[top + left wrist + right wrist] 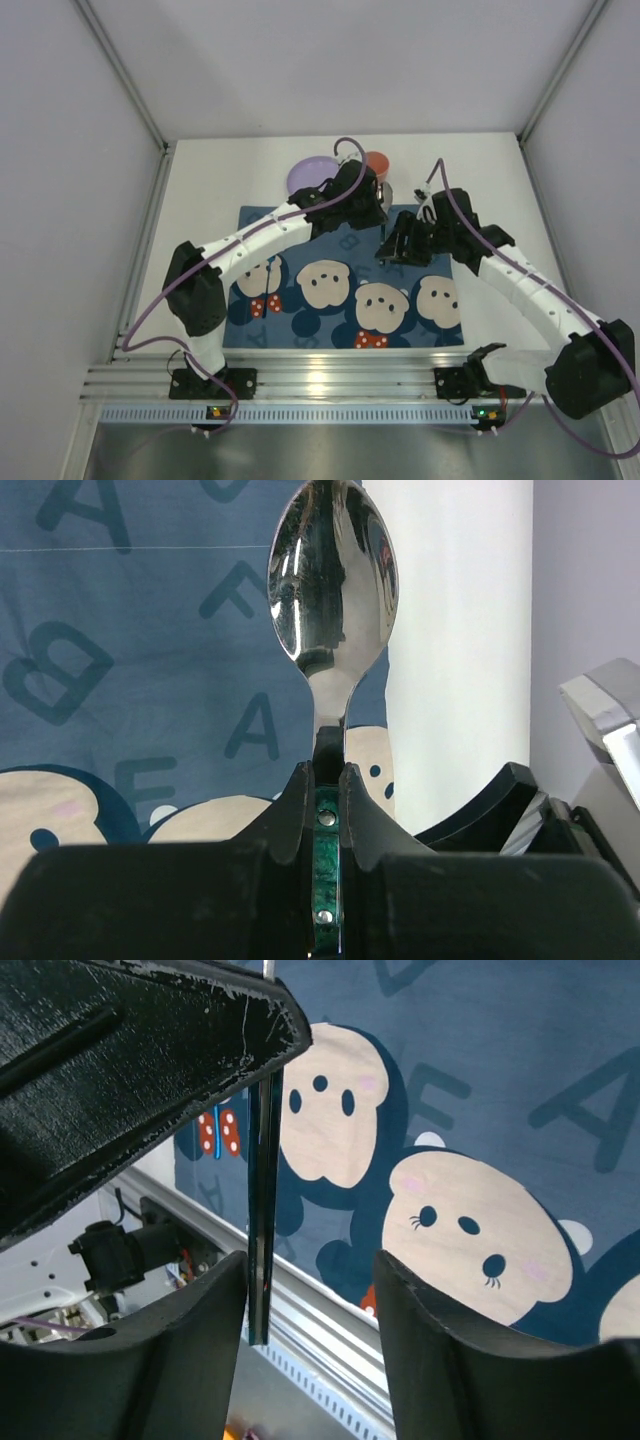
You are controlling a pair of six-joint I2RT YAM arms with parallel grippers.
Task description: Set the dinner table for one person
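Left hand (327, 772) clenched on spoon (333, 580); its handle (262, 1220) hangs between the right hand's (310, 1265) released fingers (470, 1360), nearer one finger.

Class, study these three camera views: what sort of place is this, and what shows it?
Probably a robot test cell, not a home: plain white panel walls, two arms bolted by a ribbed aluminium rail, and a cartoon mat laid on the white table.
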